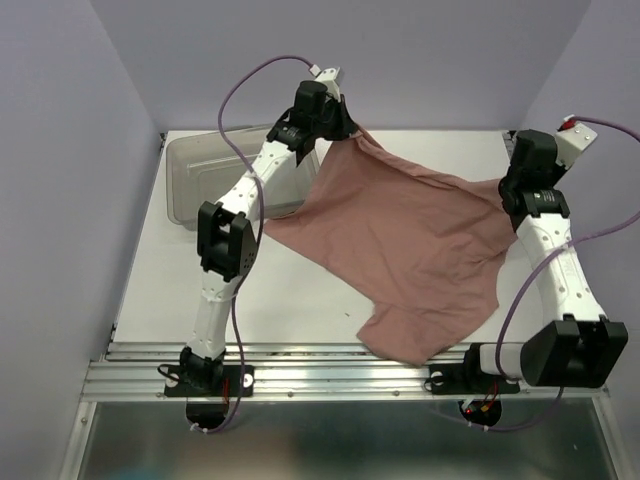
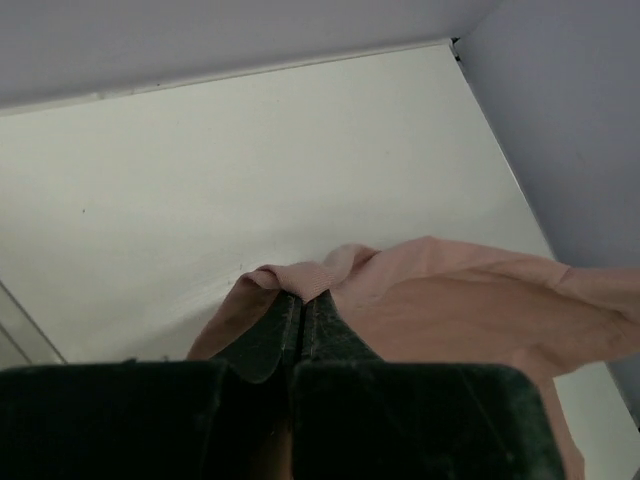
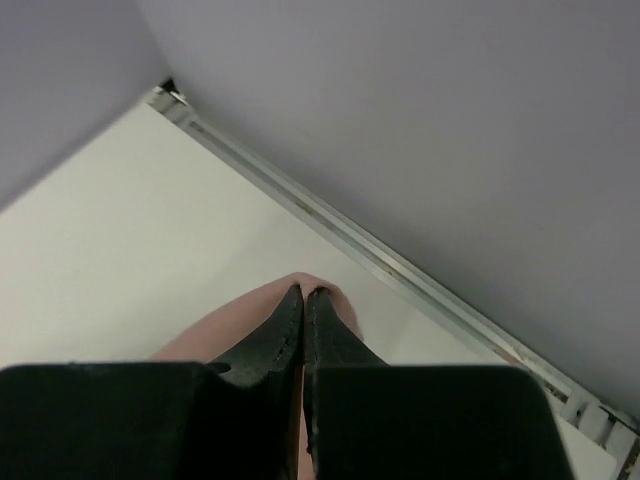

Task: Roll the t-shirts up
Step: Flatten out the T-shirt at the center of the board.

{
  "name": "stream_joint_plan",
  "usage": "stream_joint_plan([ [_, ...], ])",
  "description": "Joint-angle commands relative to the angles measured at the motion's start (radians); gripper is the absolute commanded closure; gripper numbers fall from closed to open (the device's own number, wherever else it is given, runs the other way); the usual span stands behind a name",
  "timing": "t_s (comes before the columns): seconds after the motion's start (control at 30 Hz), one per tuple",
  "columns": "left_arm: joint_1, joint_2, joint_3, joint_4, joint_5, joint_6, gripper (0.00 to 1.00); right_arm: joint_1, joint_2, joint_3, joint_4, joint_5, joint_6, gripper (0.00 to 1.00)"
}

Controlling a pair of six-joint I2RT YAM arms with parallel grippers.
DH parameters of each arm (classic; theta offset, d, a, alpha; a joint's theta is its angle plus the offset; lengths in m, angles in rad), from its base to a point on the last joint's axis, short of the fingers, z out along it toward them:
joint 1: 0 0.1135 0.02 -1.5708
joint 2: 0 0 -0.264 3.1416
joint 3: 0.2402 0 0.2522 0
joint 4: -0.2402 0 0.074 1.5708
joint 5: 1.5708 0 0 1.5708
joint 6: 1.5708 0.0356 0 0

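Dusty-pink t-shirt (image 1: 410,250) hangs stretched between two pincers (both clamped on its fabric): left pincer (image 1: 348,130) grips the far corner, right pincer (image 1: 503,188) the opposite edge, lower part draping onto the tabletop (image 1: 290,300).

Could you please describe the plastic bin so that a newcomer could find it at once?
Start at the white table. At its far left corner, behind the left arm, sits the bin. It is clear, rigid and boxy, unlike the pink t-shirt held up beside it.
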Motion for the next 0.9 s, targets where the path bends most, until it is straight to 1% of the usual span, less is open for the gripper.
stream_joint_plan([
  [0.0,0.0,0.084,0.189,0.078,0.079,0.027,1.0,-0.101,0.081,-0.013,0.039,-0.15,0.139,0.99],
  [0.07,0.006,0.165,0.249,0.102,0.106,0.009,1.0,-0.127,0.162,0.001,0.039,-0.187,0.165,0.99],
  [0.17,0.018,0.245,0.267,0.188,0.14,-0.023,1.0,-0.167,0.257,0.034,0.039,-0.224,0.182,0.99],
  [0.23,0.022,0.279,0.269,0.219,0.149,-0.028,1.0,-0.176,0.288,0.05,0.038,-0.238,0.195,0.99],
  [0.27,0.026,0.31,0.276,0.265,0.151,-0.03,1.0,-0.187,0.307,0.06,0.038,-0.239,0.195,0.99],
  [0.43,0.032,0.386,0.301,0.302,0.172,-0.028,1.0,-0.217,0.336,0.087,0.039,-0.236,0.182,0.99],
  [0.67,0.047,0.413,0.272,0.313,0.169,-0.024,1.0,-0.218,0.35,0.076,0.038,-0.25,0.181,0.99],
  [0.87,0.049,0.403,0.255,0.288,0.138,0.024,1.0,-0.218,0.341,0.03,0.027,-0.268,0.188,0.99],
])
